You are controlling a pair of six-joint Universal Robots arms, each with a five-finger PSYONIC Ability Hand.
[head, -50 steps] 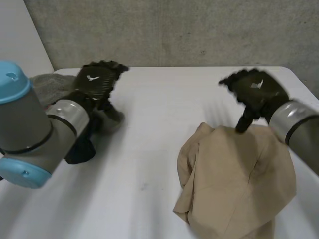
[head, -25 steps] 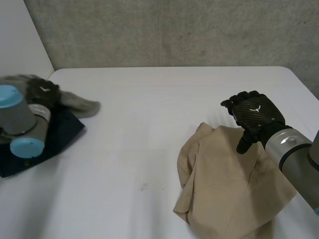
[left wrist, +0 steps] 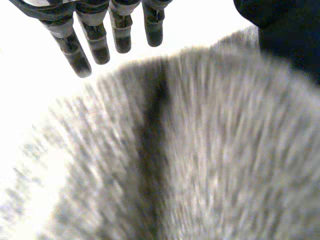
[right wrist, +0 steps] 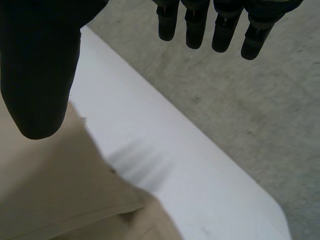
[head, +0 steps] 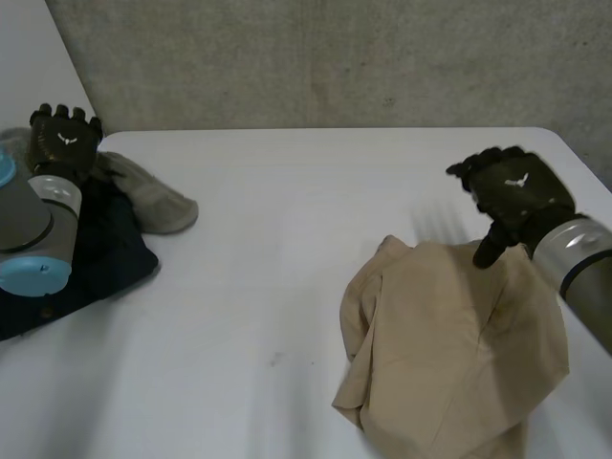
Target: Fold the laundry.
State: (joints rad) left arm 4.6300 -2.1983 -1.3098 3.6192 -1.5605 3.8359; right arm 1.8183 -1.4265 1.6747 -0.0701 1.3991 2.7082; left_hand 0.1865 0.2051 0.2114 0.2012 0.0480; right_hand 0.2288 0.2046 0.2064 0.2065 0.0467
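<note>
Nearest the camera, at about 4 o'clock from the middle of the white table [head: 287,220], lies the tan garment [head: 449,354], a crumpled heap with layers doubled over and nothing folded yet. Just past its far edge hovers the right hand [head: 516,191]; the right wrist view shows its fingers [right wrist: 192,25] straight and spread away from the thumb, with nothing held.

The step looks like a first grasp to spread the garment flat. It should go best if the hand drops onto the far hem and pinches one layer only, then draws it toward 1 o'clock so the bunched folds open and do not drag as a lump.

At 9 o'clock a dark navy cloth [head: 105,253] lies under a grey fleecy cloth [head: 153,196]. The left hand [head: 63,139] is poised over the grey one at 10 o'clock, fingers [left wrist: 95,40] extended and empty.
</note>
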